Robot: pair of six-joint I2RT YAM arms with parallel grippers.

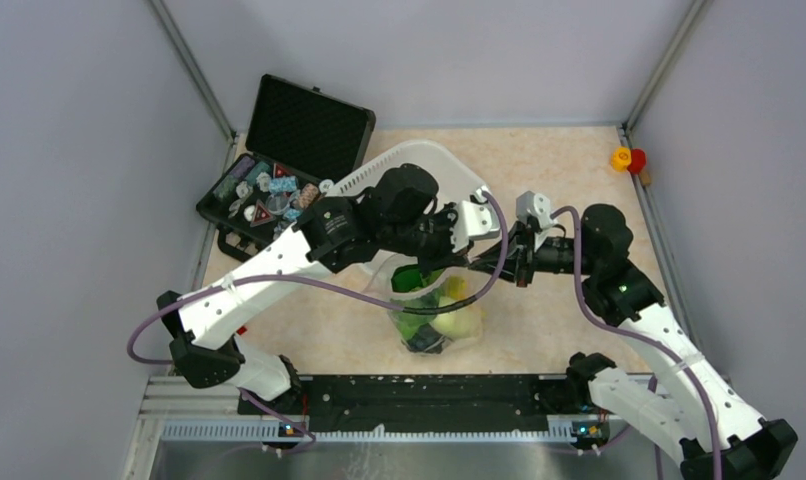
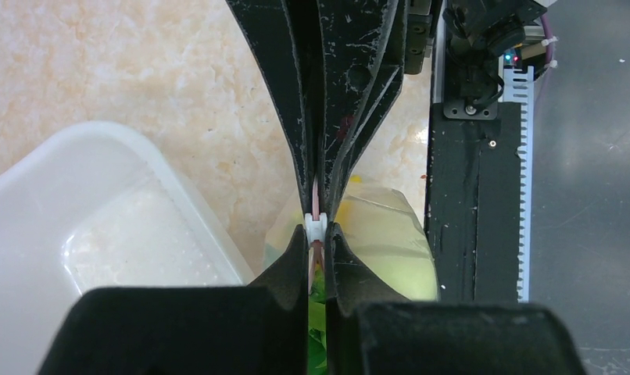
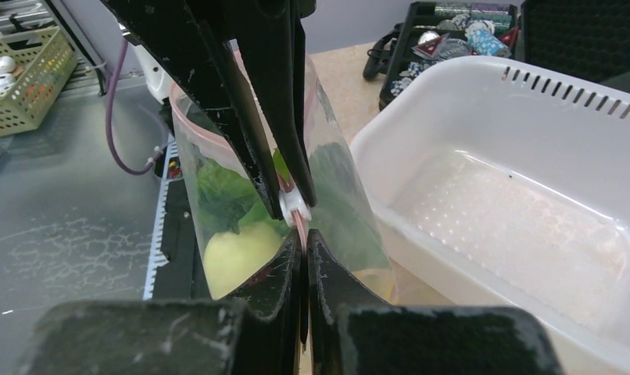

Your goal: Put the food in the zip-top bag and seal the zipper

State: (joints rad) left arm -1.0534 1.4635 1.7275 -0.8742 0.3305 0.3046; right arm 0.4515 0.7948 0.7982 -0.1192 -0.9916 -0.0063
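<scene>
Left arm (image 1: 269, 270) reaches in from the left, right arm (image 1: 649, 320) from the right, elbows bent. Left gripper (image 2: 318, 248) and right gripper (image 3: 304, 244) meet tip to tip, both pinched closed on the zipper (image 3: 295, 205).

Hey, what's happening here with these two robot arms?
Two arms are holding the bag, with the food already inside. The left gripper and right gripper are each shut on the zipper, tips meeting at its white slider. How far it's sealed isn't visible.
</scene>
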